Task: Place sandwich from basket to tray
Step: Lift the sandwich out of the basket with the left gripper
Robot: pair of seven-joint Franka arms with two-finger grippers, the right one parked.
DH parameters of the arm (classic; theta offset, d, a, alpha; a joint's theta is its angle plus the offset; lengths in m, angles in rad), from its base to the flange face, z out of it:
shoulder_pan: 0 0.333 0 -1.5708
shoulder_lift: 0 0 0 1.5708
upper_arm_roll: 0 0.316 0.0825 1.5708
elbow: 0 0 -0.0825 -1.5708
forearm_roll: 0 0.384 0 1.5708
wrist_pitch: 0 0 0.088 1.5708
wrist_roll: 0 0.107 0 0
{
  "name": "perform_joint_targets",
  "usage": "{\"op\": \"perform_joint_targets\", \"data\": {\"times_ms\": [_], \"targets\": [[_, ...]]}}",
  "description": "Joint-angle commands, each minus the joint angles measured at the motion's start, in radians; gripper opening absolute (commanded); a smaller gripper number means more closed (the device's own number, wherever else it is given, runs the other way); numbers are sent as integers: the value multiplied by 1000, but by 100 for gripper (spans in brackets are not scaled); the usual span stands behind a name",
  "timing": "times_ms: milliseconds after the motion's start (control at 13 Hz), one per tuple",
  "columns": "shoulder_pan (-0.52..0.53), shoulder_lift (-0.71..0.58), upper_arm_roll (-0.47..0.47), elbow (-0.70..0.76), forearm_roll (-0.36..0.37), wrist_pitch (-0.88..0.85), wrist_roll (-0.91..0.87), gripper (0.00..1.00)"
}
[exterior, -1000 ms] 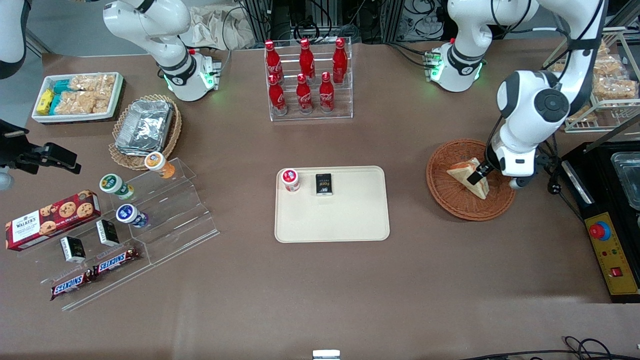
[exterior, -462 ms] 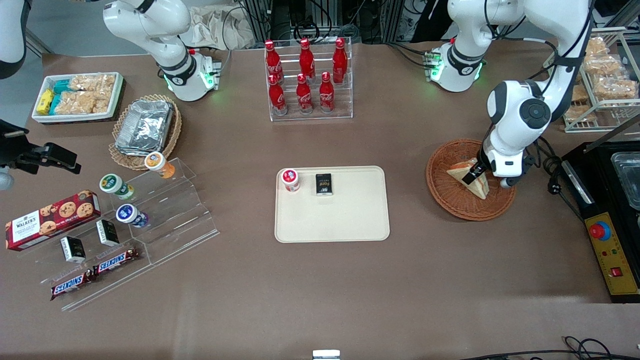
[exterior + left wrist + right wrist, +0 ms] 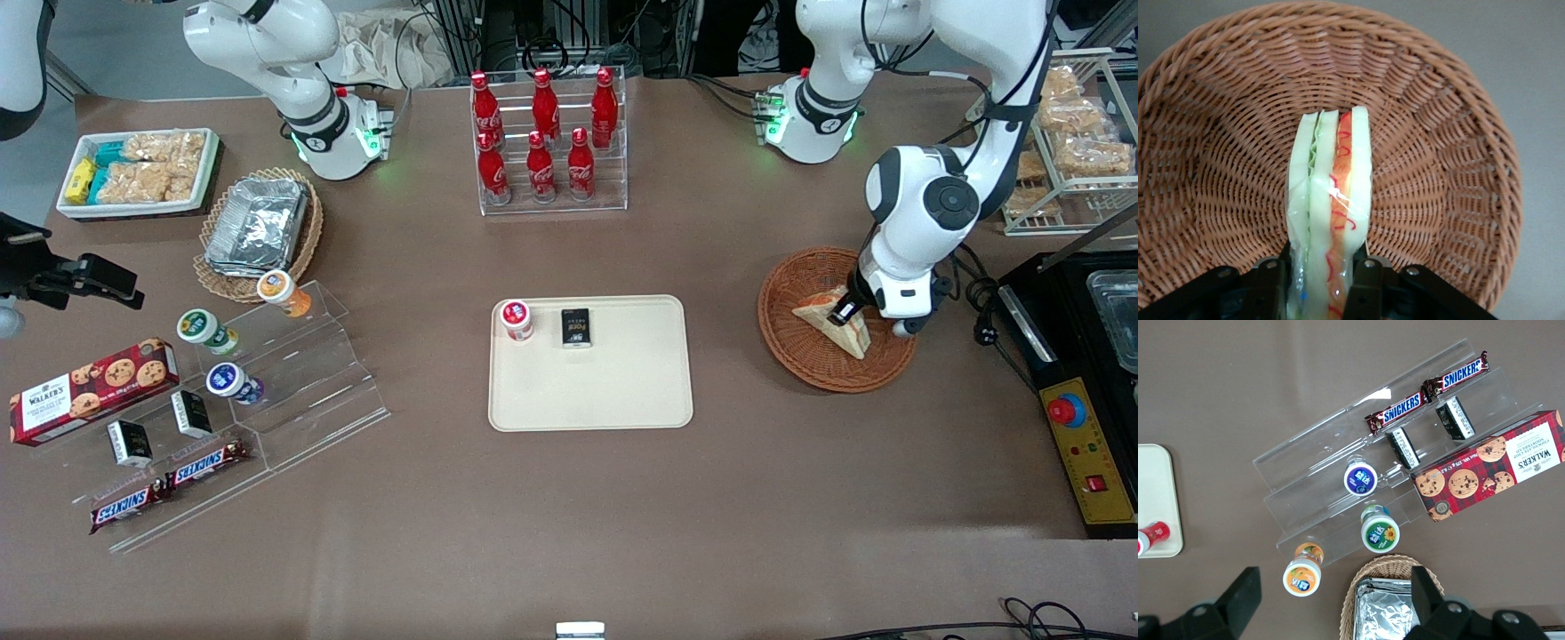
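- Sandwich [image 3: 1331, 220]: wrapped triangular wedge, standing on edge inside the basket [image 3: 787, 333], which sits toward the working arm's end of the table; red, orange and green filling layers face the wrist camera.
- Gripper [image 3: 846, 311]: low in the basket, its two black fingers [image 3: 1363, 283] pressed against the bread faces on either side, clamped on the sandwich near its broad end.
- Tray [image 3: 613, 396]: well apart from the basket, toward the table's middle; carries a small red-lidded cup [image 3: 516, 320] and a dark packet [image 3: 576, 327] along the edge farther from the front camera (the nearer part is bare).
- Step in hand, by judgement: securing the grip before the lift. To do it well, hold pressure moderate so the soft bread does not crush or the wrapper slip; rise straight up until the wedge's lower corner clears the wicker rim before travelling sideways; keep the wedge from swinging about the pinch point.
- Placement advice: aim for the bare part of the tray, away from cup and packet, and lower until the wedge rests before releasing.
- Change from half a second ago: the wrist has shifted slightly and the sandwich's pointed end has swung a little toward the tray (a small rotation); the basket and tray contents are unchanged.
- Change from one second ago: the arm's elbow has drawn in toward the table's middle.
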Motion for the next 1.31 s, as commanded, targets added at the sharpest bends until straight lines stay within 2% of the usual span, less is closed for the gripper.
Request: {"op": "perform_joint_targets", "data": {"times_ms": [0, 231, 462, 615, 923, 1000, 1077, 1231], "targets": [[-4, -36, -7, 61, 32, -84, 1, 0], [-9, -78, -15, 220, 43, -327, 149, 0], [-10, -38, -73, 534, 43, -713, 309, 0], [-12, 2, -142, 696, 41, -838, 363, 0], [-16, 112, -340, 900, 47, -871, 366, 0], [-39, 169, -384, 946, 91, -863, 357, 0], [-70, 222, -401, 975, 136, -858, 339, 0], [-123, 304, -402, 982, 153, -756, 322, 0]]}}
